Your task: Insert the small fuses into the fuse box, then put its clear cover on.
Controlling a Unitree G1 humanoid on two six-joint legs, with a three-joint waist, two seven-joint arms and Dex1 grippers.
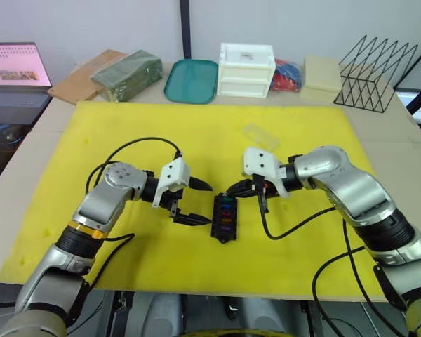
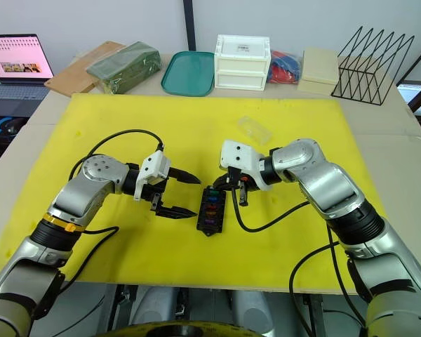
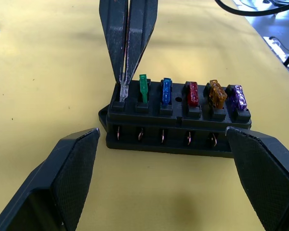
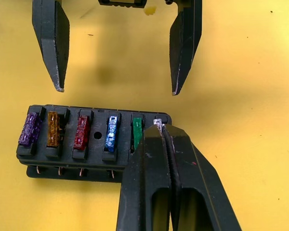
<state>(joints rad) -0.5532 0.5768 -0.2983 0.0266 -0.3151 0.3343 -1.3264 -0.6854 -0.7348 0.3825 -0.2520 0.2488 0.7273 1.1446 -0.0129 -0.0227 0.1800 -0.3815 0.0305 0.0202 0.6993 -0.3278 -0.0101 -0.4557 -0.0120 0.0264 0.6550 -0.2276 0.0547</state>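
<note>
On the yellow mat (image 1: 126, 119), the right gripper (image 4: 160, 126), pinched on a grey fuse (image 3: 123, 90), seats it in the fuse box (image 1: 223, 217) while the left gripper (image 1: 191, 202) waits wide beside; next likely comes the clear cover (image 1: 259, 135).

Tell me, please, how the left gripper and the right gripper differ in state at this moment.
The left gripper is open, holding nothing, beside the fuse box; the right gripper is shut on a grey fuse at the box's end slot. The left one sits off the box; the right one reaches down onto it. Both have black fingers and point toward the box.
</note>
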